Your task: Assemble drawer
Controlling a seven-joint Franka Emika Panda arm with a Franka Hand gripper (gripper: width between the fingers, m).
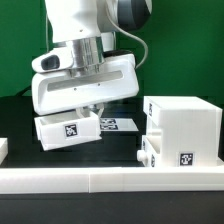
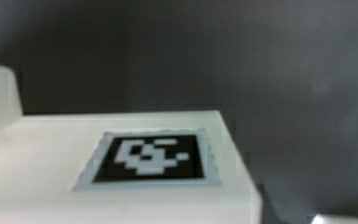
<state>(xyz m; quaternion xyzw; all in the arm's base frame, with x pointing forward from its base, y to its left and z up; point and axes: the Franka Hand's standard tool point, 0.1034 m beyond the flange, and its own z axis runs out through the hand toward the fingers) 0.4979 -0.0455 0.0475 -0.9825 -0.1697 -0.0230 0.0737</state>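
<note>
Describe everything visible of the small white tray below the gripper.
The small box tray is matte white, apparently plastic, with a black-and-white square tag on its near side. It sits slightly tilted, directly below the gripper, at the exterior view's left of the housing; the gripper is holding it.

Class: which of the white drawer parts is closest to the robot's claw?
The small tray at the exterior view's left, just beneath the claw. The big cube-shaped housing stands well apart at the exterior view's right.
</note>
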